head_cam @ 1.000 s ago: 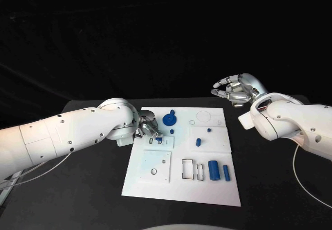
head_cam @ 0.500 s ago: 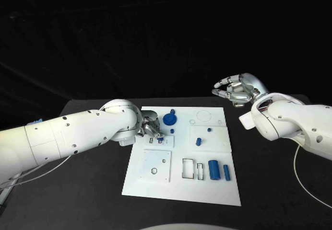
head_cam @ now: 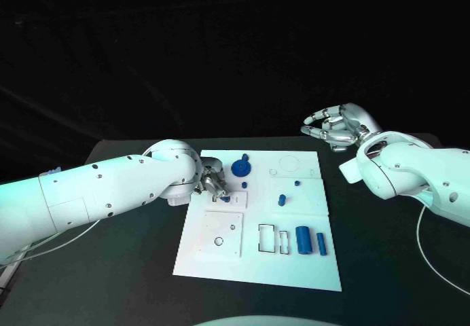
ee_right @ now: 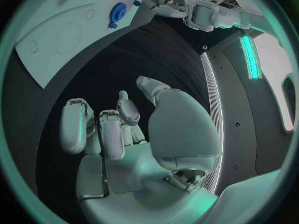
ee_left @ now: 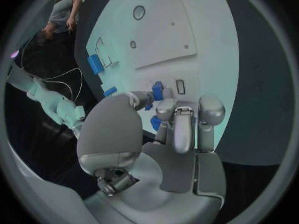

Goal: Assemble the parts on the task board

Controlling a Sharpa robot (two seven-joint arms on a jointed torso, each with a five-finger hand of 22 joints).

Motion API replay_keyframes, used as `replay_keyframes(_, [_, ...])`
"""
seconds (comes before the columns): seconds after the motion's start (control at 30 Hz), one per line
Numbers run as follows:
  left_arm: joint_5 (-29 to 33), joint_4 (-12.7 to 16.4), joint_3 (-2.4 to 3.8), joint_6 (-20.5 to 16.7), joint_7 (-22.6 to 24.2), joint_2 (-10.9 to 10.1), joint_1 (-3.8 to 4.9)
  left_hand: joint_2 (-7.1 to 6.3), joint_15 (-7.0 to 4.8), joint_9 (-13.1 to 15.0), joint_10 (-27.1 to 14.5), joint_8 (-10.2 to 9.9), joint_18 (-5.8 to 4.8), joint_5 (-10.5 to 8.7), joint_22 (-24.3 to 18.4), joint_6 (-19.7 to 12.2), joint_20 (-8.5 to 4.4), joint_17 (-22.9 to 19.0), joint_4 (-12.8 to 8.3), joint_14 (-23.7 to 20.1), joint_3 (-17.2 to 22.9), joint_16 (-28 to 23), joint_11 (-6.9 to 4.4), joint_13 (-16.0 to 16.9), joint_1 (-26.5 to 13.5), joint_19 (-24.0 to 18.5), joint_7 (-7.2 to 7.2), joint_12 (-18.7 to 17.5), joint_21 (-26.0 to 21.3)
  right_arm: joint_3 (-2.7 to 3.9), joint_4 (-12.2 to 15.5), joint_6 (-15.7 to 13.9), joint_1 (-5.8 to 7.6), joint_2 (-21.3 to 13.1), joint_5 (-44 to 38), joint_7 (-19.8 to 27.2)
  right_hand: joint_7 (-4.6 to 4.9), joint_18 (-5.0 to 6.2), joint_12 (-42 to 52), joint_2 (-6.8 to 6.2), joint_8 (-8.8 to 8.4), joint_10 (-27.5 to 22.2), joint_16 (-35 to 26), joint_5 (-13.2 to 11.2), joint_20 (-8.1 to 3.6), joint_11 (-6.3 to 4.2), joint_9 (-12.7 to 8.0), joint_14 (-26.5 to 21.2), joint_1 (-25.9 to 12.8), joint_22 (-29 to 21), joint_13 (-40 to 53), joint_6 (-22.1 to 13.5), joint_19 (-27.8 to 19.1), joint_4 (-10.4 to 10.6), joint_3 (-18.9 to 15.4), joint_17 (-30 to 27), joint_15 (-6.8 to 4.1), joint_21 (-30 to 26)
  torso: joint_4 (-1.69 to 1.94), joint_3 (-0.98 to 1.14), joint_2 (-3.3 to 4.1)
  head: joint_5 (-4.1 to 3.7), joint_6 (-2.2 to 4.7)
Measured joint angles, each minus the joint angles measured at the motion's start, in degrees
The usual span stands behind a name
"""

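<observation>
Nearest on the task board (head_cam: pixel 257 272): a pair of blue blocks (head_cam: pixel 303 240) lying side by side by the right edge, just beside two empty rectangular slots (head_cam: pixel 266 239). Left of those, a square panel (head_cam: pixel 223 231) with a small round hole. All well clear of the work.

Further in, a small blue peg (head_cam: pixel 281 200) standing alone right of centre. Level with it, at the board's left edge, the left hand (head_cam: pixel 212 183), fingertips drawn together on a small blue part (head_cam: pixel 225 198) that sits at a small recess there; by the wrist view pinched between thumb and fingers, though whether seated or only resting on the board cannot be told.

Best done slowly: keep the pinch light and the part square to its recess, lower straight, press only once aligned, then open the fingers without dragging sideways. Likely fault: tilting the part so it jams at the rim.

Just beyond the fingers, a blue round part (head_cam: pixel 241 169) standing close enough to be nudged by a knuckle; worth minding on withdrawal.

Farthest, past the board's far right corner and above the black table (head_cam: pixel 117 272), the right hand (head_cam: pixel 334 126), raised, fingers curled in on nothing, well apart from everything
</observation>
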Motion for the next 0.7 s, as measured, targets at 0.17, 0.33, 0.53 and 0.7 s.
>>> replay_keyframes(0.17, [-0.10, -0.12, 0.02, 0.34, -0.50, 0.18, -0.02, -0.09, 0.00, 0.04, 0.10, 0.17, 0.00, 0.08, 0.00, 0.34, 0.00, 0.00, 0.07, 0.00, 0.07, 0.00, -0.09, -0.05, -0.09, 0.00, -0.06, 0.00, 0.00, 0.00, 0.02, 0.00, -0.01, -0.01, 0.00, 0.00, 0.00, 0.00, 0.00, 0.00, 0.00, 0.00, 0.00, 0.00, 0.00, 0.00, 0.00, 0.00, 0.00, 0.00, 0.00, 0.00, 0.00, 0.00, 0.00, 0.00, 0.00, 0.00, 0.03, 0.00, 0.00, 0.03, -0.01])
replay_keyframes(0.33, [-0.15, -0.30, 0.04, 0.42, -0.82, 0.43, -0.13, -0.10, 0.00, 0.38, 0.10, 0.17, 0.01, 0.09, 0.00, 0.37, 0.00, 0.00, 0.07, 0.00, 0.07, 0.00, -0.09, -0.14, -0.10, 0.00, -0.08, 0.00, 0.00, 0.00, 0.05, 0.00, -0.04, -0.01, 0.00, 0.00, -0.21, 0.00, 0.00, 0.24, 0.01, 0.00, -0.23, 0.00, 0.00, 0.00, 0.00, 0.00, -0.24, -0.01, -0.13, -0.21, 0.00, 0.16, -0.16, 0.00, 0.00, 0.00, 0.03, -0.01, 0.00, -0.01, -0.05])
replay_keyframes(0.53, [-0.29, -0.44, 0.09, 0.25, -1.05, 0.66, -0.33, -0.10, -0.21, 0.45, 0.09, 0.34, 0.01, 0.09, -0.01, 0.46, 0.00, 0.00, 0.22, 0.21, 0.23, 0.00, -0.09, -0.13, -0.55, -0.01, -0.15, 0.00, 0.00, -0.01, 0.08, 0.00, -0.10, -0.01, 0.01, 0.00, -0.21, 0.00, 0.00, 0.24, 0.22, 0.00, -0.22, 0.00, 0.00, 0.00, 0.04, 0.00, -0.23, -0.01, -0.13, -0.21, 0.00, 0.16, -0.16, 0.02, 0.00, 0.00, 0.03, -0.01, 0.00, 0.04, -0.07])
replay_keyframes(0.7, [-0.48, -0.44, 0.09, -0.18, -1.11, 0.70, -0.44, -0.40, -0.21, 0.47, 0.09, 0.40, 0.01, 0.09, 0.10, 0.85, 0.01, 0.00, 0.22, 0.21, 0.23, 0.00, -0.08, -0.13, -0.85, -0.01, -0.35, 0.00, 0.00, -0.01, 0.09, 0.00, -0.13, -0.02, 0.01, 0.00, -0.21, 0.00, 0.00, 0.23, 0.22, 0.00, -0.22, 0.00, 0.00, 0.00, 0.04, 0.00, -0.23, -0.02, -0.13, -0.21, 0.00, 0.16, -0.16, 0.04, 0.00, 0.00, 0.00, -0.01, 0.00, 0.10, -0.07])
